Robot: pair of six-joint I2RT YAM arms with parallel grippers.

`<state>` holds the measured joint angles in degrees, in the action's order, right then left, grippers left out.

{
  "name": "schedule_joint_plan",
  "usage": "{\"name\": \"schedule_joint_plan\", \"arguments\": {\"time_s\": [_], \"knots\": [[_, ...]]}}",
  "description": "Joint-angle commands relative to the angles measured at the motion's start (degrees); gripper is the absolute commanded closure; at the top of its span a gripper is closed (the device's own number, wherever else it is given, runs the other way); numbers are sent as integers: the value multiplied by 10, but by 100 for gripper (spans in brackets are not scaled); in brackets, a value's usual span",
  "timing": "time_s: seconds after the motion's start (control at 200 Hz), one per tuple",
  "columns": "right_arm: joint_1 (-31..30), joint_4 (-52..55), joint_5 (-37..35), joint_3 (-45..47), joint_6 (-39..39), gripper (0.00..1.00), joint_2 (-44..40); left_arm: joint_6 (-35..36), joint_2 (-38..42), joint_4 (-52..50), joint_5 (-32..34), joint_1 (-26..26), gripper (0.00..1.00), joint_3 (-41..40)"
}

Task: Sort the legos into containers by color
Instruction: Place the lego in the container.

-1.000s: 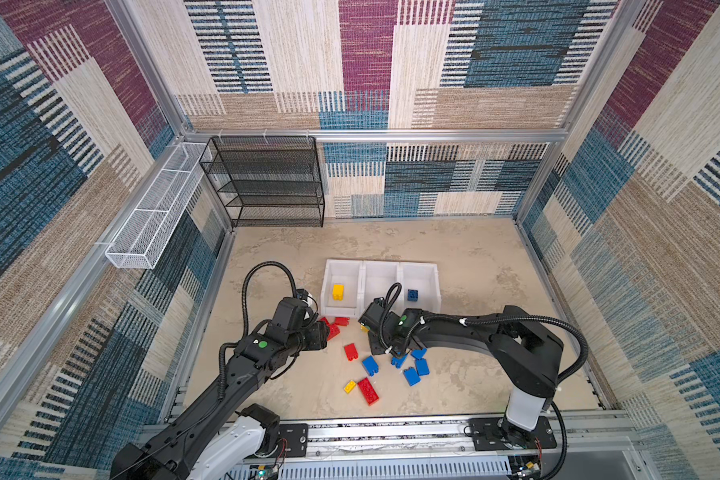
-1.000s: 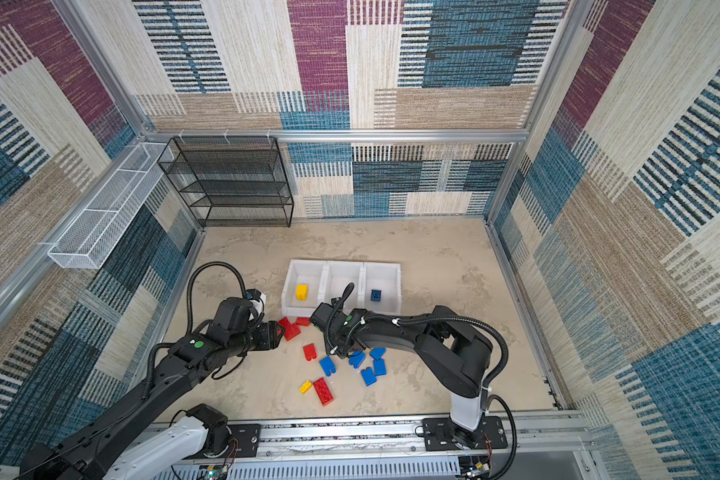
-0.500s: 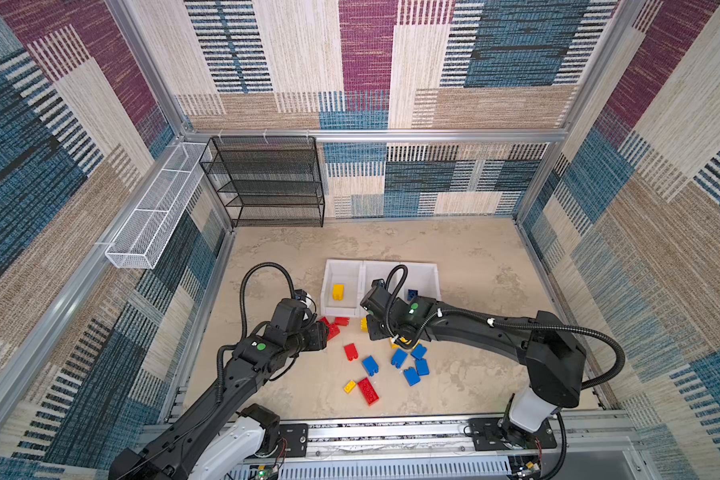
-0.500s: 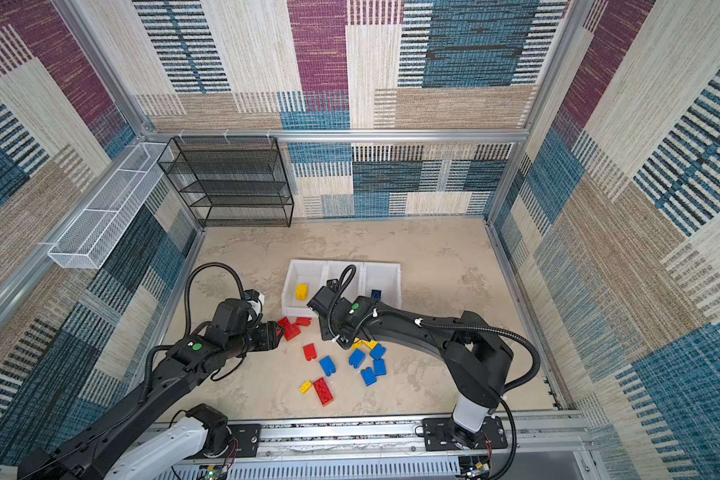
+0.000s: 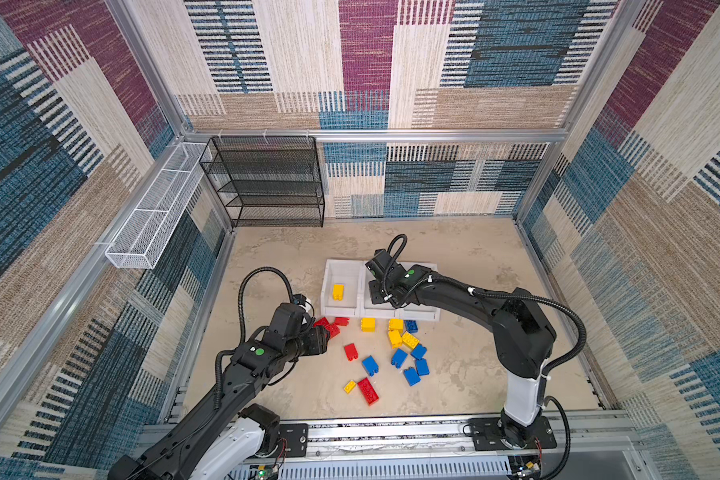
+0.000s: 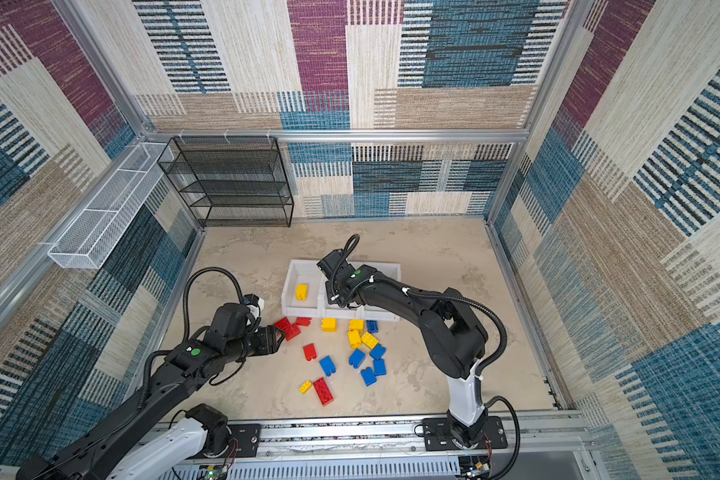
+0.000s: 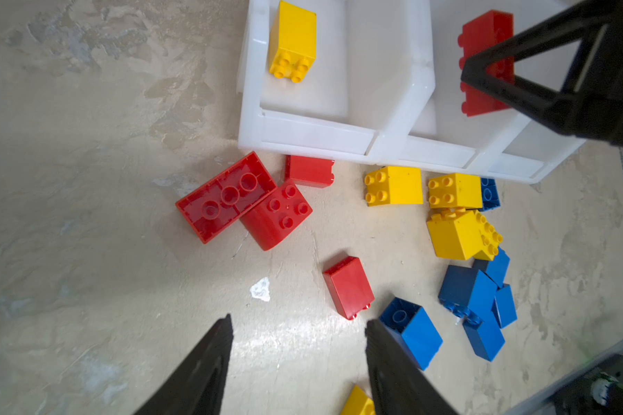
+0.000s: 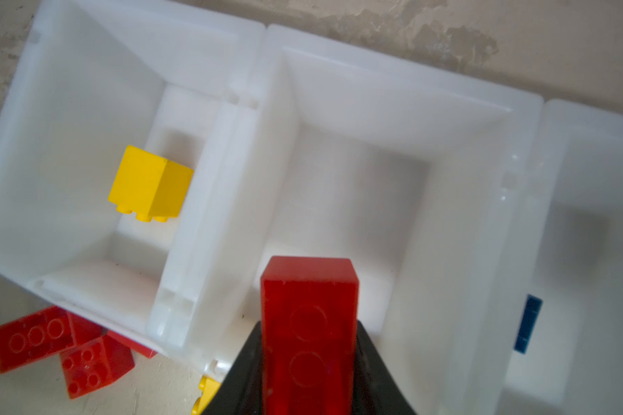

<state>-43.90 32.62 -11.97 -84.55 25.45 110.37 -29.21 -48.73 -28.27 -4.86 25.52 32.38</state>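
Observation:
My right gripper (image 8: 308, 327) is shut on a red lego (image 8: 308, 298), held endwise above the middle one of the three joined white containers (image 8: 392, 107). A yellow lego (image 8: 148, 183) lies in the left container (image 5: 327, 291), and the edge of a blue lego (image 8: 527, 323) shows in the right one. My left gripper (image 7: 298, 319) is open and empty, low over the floor beside two touching red legos (image 7: 245, 204). Loose red (image 5: 351, 351), yellow (image 5: 368, 324) and blue legos (image 5: 369, 365) lie on the floor in front of the containers.
A black wire-mesh rack (image 5: 267, 183) stands at the back left. A long white wire basket (image 5: 154, 208) hangs on the left wall. A metal rail (image 5: 391, 432) runs along the front edge, and patterned walls close in the beige floor.
My right arm has lifted away from the floor pile and swung back over the containers with the red lego in its grip. The left arm has stayed put.

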Motion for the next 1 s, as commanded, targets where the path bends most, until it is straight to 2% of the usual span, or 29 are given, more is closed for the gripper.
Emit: {"name": "schedule_joint_plan", "arguments": {"time_s": [0.0,0.19,0.285,0.716,0.997], "knots": [[5,-13,6,-11,-15,66,9,-22,10,9,-10,0,37,-9],[7,-7,3,-15,-14,45,9,-26,15,9,-15,0,37,-19],[7,-5,-1,-12,-13,40,4,-26,14,9,-18,0,37,-20],[7,-8,8,23,1,36,-48,-28,10,10,-30,1,37,-19],[7,-16,21,97,25,36,-126,-32,-10,10,-37,15,37,-13]]}}
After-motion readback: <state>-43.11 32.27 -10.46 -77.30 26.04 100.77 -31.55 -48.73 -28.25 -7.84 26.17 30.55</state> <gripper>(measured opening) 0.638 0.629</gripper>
